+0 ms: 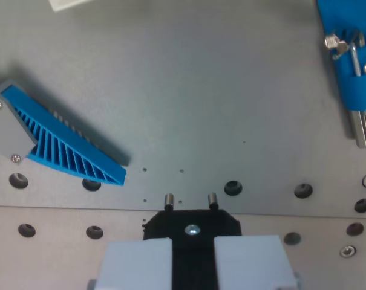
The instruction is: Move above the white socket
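- Grey metal makes up the bench (pixel 219 103), and it has round holes in rows near the bottom of the wrist view.
- A black plug (pixel 192 226) with two little metal pins pointing up sits at the bottom middle. I will use it as the landmark.
- The claw (pixel 193 263) is just below the black plug. Its two pale grey fingers (pixel 140 263) stand on each side of the plug's black body and press on it, so the claw looks like it is pinching the plug.
- A blue ribbed wedge (pixel 68 142) with a grey end plate lies up and to the wrist view's left of the plug, well apart from it.
- A blue holder (pixel 352 72) with shiny metal tools in it is far up and to the wrist view's right of the plug.
- A small white corner (pixel 71 3) peeks in at the top edge, far above the plug and to the left. This may be the white socket, but too little of it shows to be sure.
- I think the task has a long way to go. The plug is not above anything white yet.
- What is left, I think, is to carry the plug up toward that white corner and stop over it.
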Controlling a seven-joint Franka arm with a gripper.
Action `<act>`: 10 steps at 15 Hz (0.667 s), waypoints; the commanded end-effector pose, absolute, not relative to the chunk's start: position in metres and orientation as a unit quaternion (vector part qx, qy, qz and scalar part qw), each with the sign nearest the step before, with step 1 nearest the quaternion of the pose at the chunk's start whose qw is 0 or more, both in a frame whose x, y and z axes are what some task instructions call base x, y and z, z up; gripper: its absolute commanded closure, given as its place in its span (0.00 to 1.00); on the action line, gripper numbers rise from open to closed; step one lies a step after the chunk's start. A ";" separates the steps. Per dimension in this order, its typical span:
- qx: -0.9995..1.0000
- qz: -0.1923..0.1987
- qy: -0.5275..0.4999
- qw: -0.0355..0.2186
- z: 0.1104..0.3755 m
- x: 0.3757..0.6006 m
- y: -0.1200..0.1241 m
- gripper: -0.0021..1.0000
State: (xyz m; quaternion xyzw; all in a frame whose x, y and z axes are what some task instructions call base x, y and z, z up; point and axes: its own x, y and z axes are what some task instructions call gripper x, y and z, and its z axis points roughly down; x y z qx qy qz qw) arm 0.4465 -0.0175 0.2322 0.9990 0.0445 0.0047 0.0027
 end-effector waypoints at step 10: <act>0.993 0.001 0.116 -0.027 0.195 0.482 0.004 1.00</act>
